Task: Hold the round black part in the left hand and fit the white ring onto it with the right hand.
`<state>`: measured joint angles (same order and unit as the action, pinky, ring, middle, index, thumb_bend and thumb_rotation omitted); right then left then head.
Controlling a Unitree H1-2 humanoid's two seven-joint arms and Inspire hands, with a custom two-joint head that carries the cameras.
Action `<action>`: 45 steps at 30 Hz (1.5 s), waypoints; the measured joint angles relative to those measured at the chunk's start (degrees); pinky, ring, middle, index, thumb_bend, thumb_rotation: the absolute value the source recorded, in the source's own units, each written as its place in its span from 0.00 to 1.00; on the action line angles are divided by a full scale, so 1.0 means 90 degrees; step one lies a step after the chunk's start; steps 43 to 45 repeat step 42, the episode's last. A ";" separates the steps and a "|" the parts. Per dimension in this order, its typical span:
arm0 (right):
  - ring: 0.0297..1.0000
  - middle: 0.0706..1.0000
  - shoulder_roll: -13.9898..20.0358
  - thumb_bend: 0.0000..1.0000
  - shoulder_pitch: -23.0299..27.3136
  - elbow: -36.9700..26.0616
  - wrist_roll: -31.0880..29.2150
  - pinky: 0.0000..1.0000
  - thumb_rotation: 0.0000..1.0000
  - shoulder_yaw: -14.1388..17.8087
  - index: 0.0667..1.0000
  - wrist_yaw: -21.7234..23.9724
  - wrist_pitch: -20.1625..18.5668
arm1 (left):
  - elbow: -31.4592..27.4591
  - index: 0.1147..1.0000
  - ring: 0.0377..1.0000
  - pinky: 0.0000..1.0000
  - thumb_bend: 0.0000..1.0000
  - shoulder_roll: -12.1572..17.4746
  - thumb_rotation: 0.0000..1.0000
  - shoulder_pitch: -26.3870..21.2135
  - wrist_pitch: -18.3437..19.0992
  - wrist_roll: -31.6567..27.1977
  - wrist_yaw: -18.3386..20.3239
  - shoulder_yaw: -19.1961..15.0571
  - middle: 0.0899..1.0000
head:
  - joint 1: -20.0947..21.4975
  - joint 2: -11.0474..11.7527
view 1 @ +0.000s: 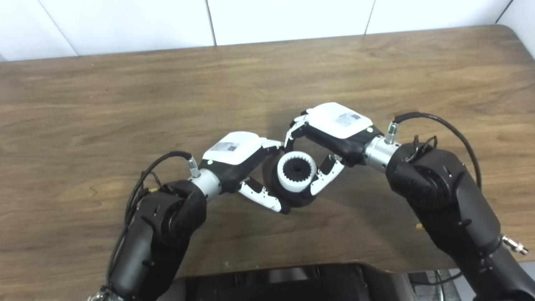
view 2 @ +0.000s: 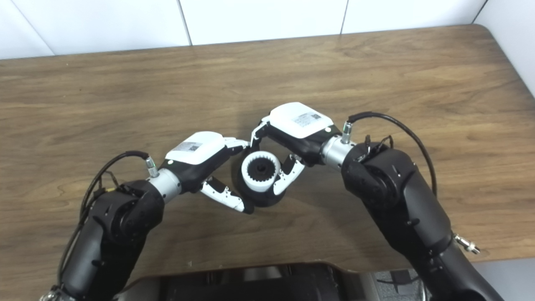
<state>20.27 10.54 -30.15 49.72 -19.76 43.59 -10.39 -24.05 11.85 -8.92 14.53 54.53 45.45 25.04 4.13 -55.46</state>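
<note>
**Entry: ring seating, mid-table**

- My left hand (view 1: 240,167): clasped around the round black part (view 1: 292,198), held above the table (view 1: 125,104), near centre.
- White ring (view 1: 296,171): toothed inside, sitting on top of the black part. To seat it well, I judge I should press straight down and evenly, keeping the base steady.
- My right hand (view 1: 330,138): fingers (view 1: 328,175) pinching the ring's rim.
- Labels: a printed sticker on each hand's white back; too small to read.

Black arms; silver wrists; black cables; each white-backed robot hand (view 1: 234,161) bears a label.
</note>
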 measured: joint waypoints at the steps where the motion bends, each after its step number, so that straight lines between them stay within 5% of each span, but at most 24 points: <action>1: 0.88 0.73 0.0000 1.00 -0.0002 0.0000 -0.0009 0.94 0.32 0.0005 0.58 0.0008 -0.0017 | -0.0008 0.88 0.93 0.97 1.00 0.0001 0.49 0.0000 0.0031 0.0005 0.0022 0.0000 0.91 | -0.0010 0.0000; 15: 0.88 0.77 -0.0001 1.00 0.0026 -0.0007 -0.0265 0.90 0.36 0.0185 0.65 0.0051 -0.0195 | -0.0048 0.88 0.91 0.96 1.00 0.0012 0.50 0.0065 0.0055 0.0075 -0.0086 -0.0073 0.89 | -0.0020 0.0166; 30: 0.89 0.80 0.0087 1.00 0.0377 -0.0731 -0.0563 0.86 0.36 0.0618 0.69 0.0539 -0.0711 | -0.0671 0.92 0.94 0.94 1.00 0.0392 0.54 0.0061 0.0329 -0.0352 0.0003 -0.0899 0.92 | -0.0059 0.0517; 38: 0.89 0.80 0.0254 1.00 0.0407 -0.0866 -0.0766 0.87 0.37 0.0862 0.70 0.0697 -0.1016 | -0.1019 0.90 0.91 0.80 1.00 0.0564 0.55 -0.0095 0.0608 -0.0509 0.0261 -0.1265 0.91 | -0.0049 0.0615; 45: 0.85 0.80 0.0253 1.00 0.0394 -0.1051 -0.1056 0.79 0.38 0.1110 0.71 0.0695 -0.1324 | -0.1017 0.88 0.83 0.69 0.92 0.0603 0.57 0.0009 0.0575 -0.0812 -0.0169 -0.1658 0.85 | -0.0010 0.0693</action>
